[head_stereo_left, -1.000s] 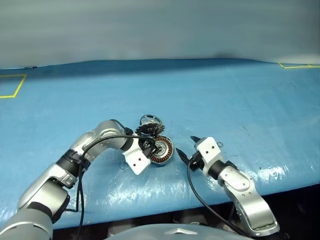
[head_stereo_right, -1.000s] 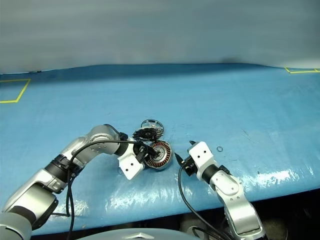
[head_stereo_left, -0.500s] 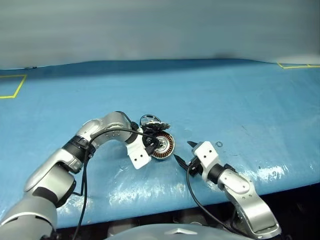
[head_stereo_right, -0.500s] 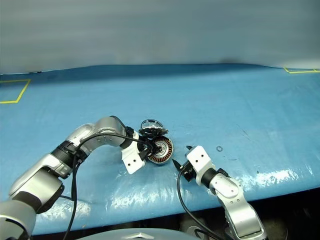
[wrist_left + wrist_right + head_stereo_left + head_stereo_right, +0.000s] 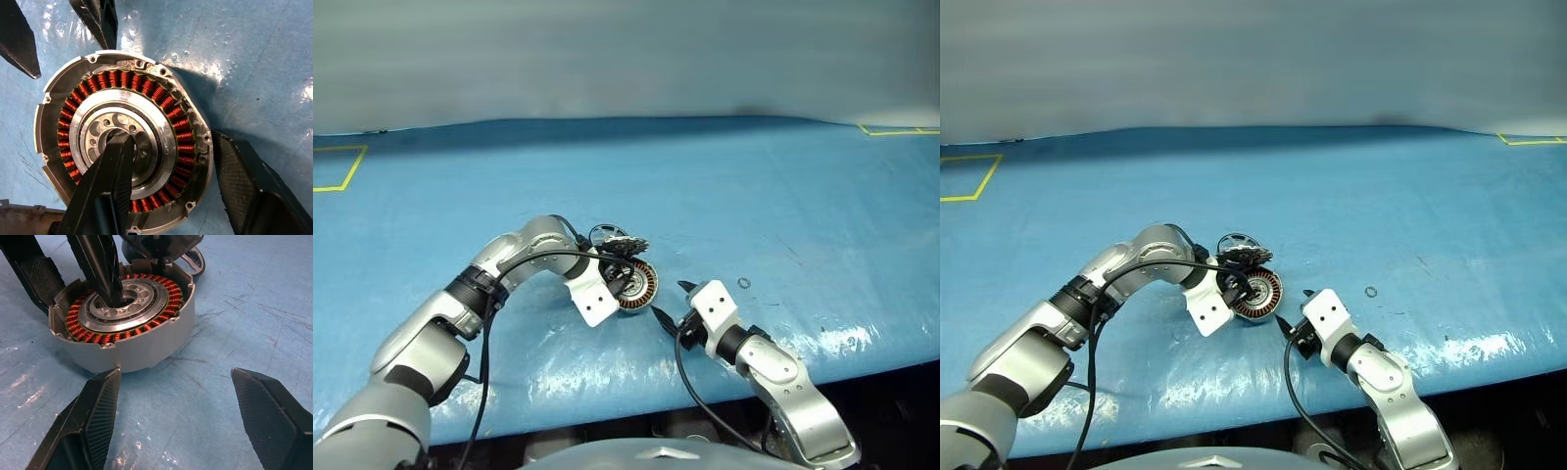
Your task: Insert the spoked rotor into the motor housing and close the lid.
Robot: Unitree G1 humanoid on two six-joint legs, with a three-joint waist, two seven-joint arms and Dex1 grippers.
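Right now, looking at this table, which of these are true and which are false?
1. The motor housing sits on the blue table cover with its copper windings uncovered. True.
2. One finger of the left gripper reaches into the housing's silver centre while the other stands outside its wall. True.
3. The right gripper is clamped on the housing. False: its fingers are spread wide and stop short of the wall.
4. The spoked rotor is already seated inside the housing. False: it lies on the table just behind the housing.
5. A small ring lies on the cover, off to the robot's right of the housing. True.
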